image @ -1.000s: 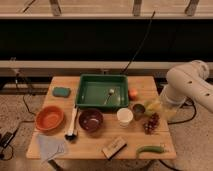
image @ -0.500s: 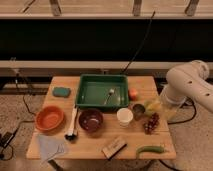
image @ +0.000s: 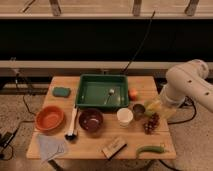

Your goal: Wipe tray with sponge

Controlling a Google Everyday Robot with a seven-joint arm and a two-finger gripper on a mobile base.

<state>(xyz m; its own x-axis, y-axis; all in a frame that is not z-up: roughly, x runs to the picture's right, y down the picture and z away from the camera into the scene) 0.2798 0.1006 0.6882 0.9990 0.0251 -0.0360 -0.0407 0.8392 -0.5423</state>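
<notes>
From my remote seat, the large dark-green rectangular plastic tray (image: 84,95) sits at the back centre of the wooden table (image: 90,150), with a small pale utensil (image: 109,94) lying inside it. I cannot make out what kind of utensil it is. The small teal-green flat sponge (image: 61,91) lies on the table just left of the tray, apart from it and untouched.

The white arm comes in from the right and its far end is cut off by the frame edge. Its gripper (image: 161,106) hangs over the table's right side, well away from the sponge. It blends into some yellowish items there, so I barely see its outline. Its jaws are spread wide, and I see nothing between them.
</notes>
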